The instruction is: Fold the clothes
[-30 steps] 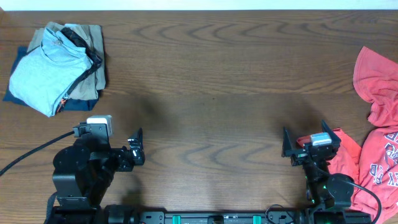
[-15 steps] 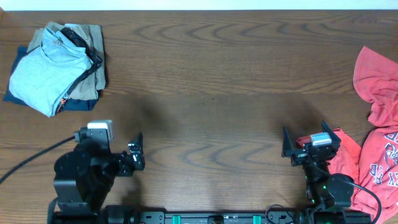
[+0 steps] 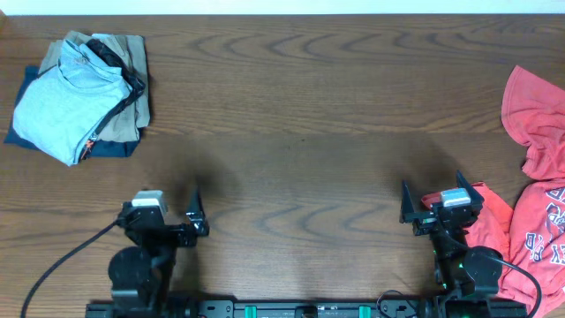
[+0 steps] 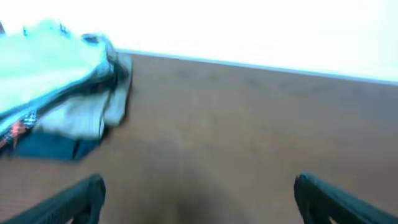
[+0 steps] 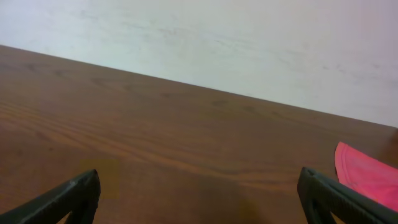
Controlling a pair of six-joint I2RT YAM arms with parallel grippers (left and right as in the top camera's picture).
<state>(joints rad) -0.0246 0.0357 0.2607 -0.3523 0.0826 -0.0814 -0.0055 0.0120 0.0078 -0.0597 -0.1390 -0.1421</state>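
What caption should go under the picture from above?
Left gripper and right gripper open, empty; blue-grey T-shirt folded far left, red T-shirts crumpled right.

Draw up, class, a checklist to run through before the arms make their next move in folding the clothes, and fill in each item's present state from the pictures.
1. Left gripper open and empty: ok.
2. Right gripper open and empty: ok.
3. Pale blue-grey shirt folded, on top of the pile at the far left corner: ok.
4. Red shirts folded: not ok, they lie crumpled at the right edge.
5. Bare table in the middle to fold on: ok.
6. Red cloth free of the right arm: cannot tell.
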